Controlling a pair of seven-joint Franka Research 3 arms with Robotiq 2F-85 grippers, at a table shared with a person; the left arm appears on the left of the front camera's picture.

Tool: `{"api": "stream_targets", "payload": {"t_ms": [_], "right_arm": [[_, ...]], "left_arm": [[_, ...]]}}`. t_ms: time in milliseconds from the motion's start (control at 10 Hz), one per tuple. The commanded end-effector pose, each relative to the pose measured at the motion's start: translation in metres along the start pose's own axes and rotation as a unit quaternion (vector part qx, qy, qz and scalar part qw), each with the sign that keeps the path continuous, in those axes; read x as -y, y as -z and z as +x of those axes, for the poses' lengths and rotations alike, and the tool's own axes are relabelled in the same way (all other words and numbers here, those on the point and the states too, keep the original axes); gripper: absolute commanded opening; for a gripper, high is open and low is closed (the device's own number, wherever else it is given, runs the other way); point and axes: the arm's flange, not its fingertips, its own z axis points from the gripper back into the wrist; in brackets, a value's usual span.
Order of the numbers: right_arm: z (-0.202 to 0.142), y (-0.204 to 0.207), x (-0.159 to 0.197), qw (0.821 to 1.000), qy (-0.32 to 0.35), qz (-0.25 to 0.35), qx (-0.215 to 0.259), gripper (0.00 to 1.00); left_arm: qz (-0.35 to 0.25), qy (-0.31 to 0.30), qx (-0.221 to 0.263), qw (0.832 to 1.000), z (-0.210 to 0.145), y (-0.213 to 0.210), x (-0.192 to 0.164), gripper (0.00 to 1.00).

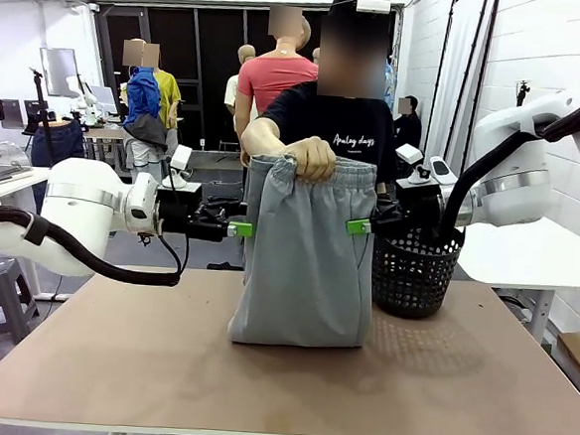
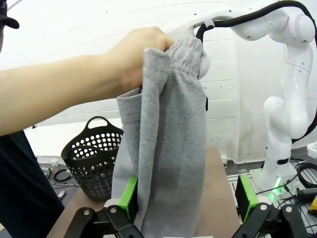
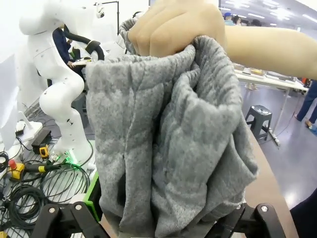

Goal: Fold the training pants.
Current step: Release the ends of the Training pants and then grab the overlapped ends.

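The training pants [image 1: 306,268] hang limp from the person's hand [image 1: 312,157] at the waistband, lower end slumped on the tabletop [image 1: 478,380], while your left fingers [image 2: 128,197] and right fingers [image 1: 358,225] stand wide open astride the side edges, gripping nothing; expect light, floppy cloth, so pinch both edges below the elastic.

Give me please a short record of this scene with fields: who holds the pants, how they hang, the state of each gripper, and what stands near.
holder: the person's hand grips the gathered waistband from above
training pants: hang bunched, lower end on the table
left gripper: open, at the pants' left edge, fabric between its fingers
right gripper: open, at the pants' right edge
basket: black mesh, upright on the table, beside the pants on the right
fold: not yet done
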Motion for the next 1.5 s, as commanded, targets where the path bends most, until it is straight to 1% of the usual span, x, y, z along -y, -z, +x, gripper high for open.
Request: {"api": "stream_targets", "payload": {"t_ms": [0,200,400,700,1000,1200,1300,1400], "right_arm": [[0.006,0.008,0.0,1.0,0.005,-0.003,-0.004,1.0],[0.006,0.018,-0.004,1.0,0.006,0.01,-0.005,1.0],[0.004,0.026,-0.003,1.0,0.005,0.012,0.008,1.0],[0.001,0.033,0.002,0.999,-0.005,0.001,0.035,1.0],[-0.002,0.04,0.007,0.999,-0.017,-0.009,0.049,1.0],[-0.005,0.044,0.013,0.999,-0.018,-0.011,0.047,1.0],[-0.005,0.046,0.014,0.999,-0.019,-0.016,0.039,1.0],[-0.005,0.047,0.017,0.999,-0.018,-0.025,0.036,1.0]], "left_arm": [[0.021,0.007,0.003,1.0,-0.006,0.001,-0.003,1.0],[0.038,0.007,0.002,0.999,-0.007,0.013,-0.003,1.0],[0.041,0.001,0.002,0.999,-0.006,0.021,-0.006,1.0],[0.044,-0.005,0.002,0.999,0.0,0.033,-0.009,1.0],[0.056,-0.027,-0.002,0.998,0.007,0.044,-0.004,1.0],[0.054,-0.044,-0.001,0.998,0.008,0.053,-0.009,1.0],[0.056,-0.057,0.009,0.997,0.01,0.06,-0.01,1.0],[0.062,-0.068,0.005,0.996,0.009,0.066,-0.012,1.0]]}}
